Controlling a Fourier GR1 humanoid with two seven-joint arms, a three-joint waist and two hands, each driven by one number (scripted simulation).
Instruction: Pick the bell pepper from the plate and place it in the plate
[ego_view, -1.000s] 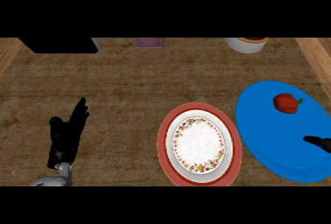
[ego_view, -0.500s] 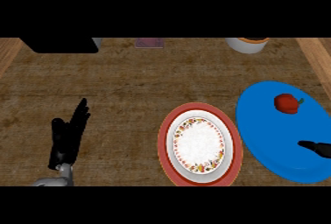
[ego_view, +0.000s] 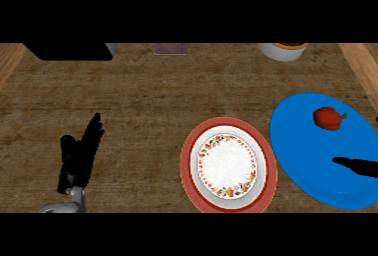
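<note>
Reaching toward bell pepper (ego_view: 328, 118) on blue plate (ego_view: 303, 150), beyond right hand (ego_view: 358, 166).
Pepper likely light, smooth, slippery; grasp round its body. Right hand holds nothing, only fingers show, fairly straight. Red-rimmed plate (ego_view: 190, 160) sits left; left hand (ego_view: 80, 156) rests open.

Left hand (ego_view: 80, 157): located at the lower left of the head view, fingers straight and pointing up and slightly right, thumb alongside. A short section of grey forearm (ego_view: 65, 206) shows below it at the lower edge. Right hand (ego_view: 357, 165): enters from the right edge; only dark, straight fingers show, pointing left. Neither hand holds anything.
</note>
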